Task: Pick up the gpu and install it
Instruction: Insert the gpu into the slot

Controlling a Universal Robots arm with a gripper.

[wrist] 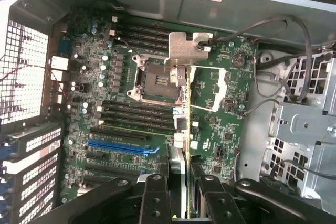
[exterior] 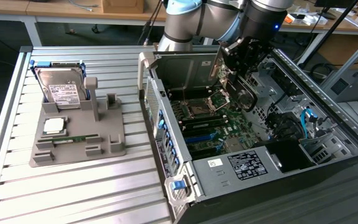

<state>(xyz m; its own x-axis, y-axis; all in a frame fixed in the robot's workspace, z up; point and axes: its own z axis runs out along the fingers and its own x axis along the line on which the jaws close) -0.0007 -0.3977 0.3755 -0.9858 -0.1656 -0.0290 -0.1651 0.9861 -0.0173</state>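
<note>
My gripper (wrist: 181,195) is clamped on the gpu (wrist: 182,72), one finger on each face. I see the card edge-on, with its silver bracket at the far end. It hangs over the motherboard (wrist: 220,108), just beside the processor socket (wrist: 152,74), inside the open computer case (exterior: 241,168). Farther off on the table (exterior: 73,191), a hard drive (exterior: 64,91) stands in a gray tray (exterior: 79,140).
</note>
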